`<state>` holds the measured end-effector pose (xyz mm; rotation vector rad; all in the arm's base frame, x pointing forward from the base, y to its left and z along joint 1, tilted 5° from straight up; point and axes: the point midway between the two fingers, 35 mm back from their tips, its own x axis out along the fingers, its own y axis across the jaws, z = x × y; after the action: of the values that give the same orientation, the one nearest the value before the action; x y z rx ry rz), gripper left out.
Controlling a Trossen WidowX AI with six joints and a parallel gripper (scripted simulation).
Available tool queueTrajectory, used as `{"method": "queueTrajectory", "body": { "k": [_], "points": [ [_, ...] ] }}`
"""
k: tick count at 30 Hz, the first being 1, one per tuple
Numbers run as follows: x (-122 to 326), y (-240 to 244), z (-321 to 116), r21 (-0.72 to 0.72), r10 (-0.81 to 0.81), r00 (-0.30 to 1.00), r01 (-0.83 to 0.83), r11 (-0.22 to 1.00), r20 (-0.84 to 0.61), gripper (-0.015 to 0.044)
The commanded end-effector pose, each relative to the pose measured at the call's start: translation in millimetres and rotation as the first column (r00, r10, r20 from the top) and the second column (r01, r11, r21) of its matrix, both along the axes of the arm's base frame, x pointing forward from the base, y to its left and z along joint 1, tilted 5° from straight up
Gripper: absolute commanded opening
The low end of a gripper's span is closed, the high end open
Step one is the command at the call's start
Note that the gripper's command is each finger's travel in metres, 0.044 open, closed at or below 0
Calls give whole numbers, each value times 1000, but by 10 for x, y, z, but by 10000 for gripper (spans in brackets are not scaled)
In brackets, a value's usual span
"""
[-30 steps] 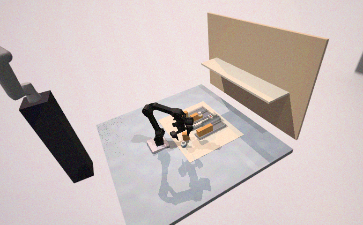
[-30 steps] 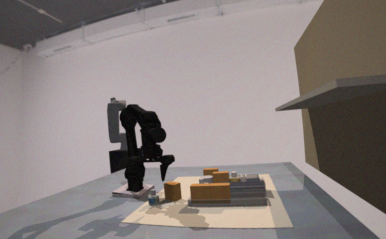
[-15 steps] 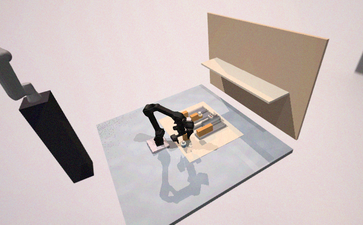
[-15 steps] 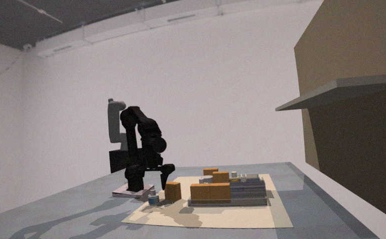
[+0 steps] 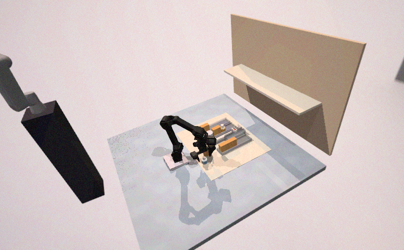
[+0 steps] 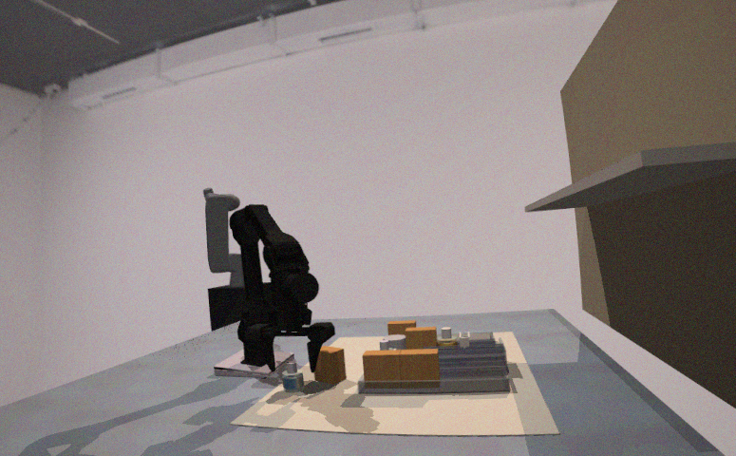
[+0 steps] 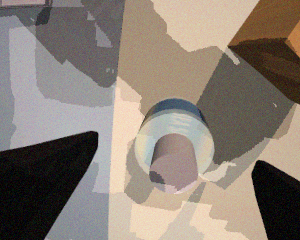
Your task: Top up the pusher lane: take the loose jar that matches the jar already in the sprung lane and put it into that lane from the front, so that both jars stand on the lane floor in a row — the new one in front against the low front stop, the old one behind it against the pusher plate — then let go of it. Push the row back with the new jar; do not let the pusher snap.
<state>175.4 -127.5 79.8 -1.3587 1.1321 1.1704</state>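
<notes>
I have one blue-banded jar (image 5: 204,160) (image 6: 292,382) (image 7: 174,135) standing upright on the tan mat (image 5: 234,164) (image 6: 444,412) (image 7: 200,30), near the mat's edge, in the middle of my wrist view. My tool (image 5: 204,157) (image 6: 292,370) (image 7: 177,155) is wide apart over it, two fingers with nothing clamped, one at the lower left and one at the lower right of that view. One lone orange block (image 5: 206,153) (image 6: 330,365) (image 7: 295,30) stands near the jar, cut off at the wrist view's upper right.

Right of centre in the exterior view I count two orange blocks (image 6: 400,368) end to end in the nearest grey lane (image 6: 473,387), and two more orange blocks (image 6: 420,337) behind them. One yellow-banded jar (image 5: 222,126) (image 6: 446,340) shows among the lanes, its lower part hidden in the exterior view. A pale round top (image 5: 209,133) (image 6: 396,340) is half covered; I can't make out what it belongs to. The mat lies on one bench (image 5: 154,191) (image 6: 586,361) (image 7: 65,125). From above, the arm hides part of the lone block.
</notes>
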Motion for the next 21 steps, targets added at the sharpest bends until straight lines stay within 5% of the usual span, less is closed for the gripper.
{"method": "queueTrajectory", "body": {
  "k": [1,7,17,21],
  "points": [
    [-7,0,-89,2,-1,1000,1,1000,-8,440],
    [-3,0,-159,2,-1,1000,1,1000,-8,440],
    [-3,0,-159,2,-1,1000,1,1000,-8,177],
    [-3,0,-159,2,-1,1000,1,1000,-8,151]
  ]
}}
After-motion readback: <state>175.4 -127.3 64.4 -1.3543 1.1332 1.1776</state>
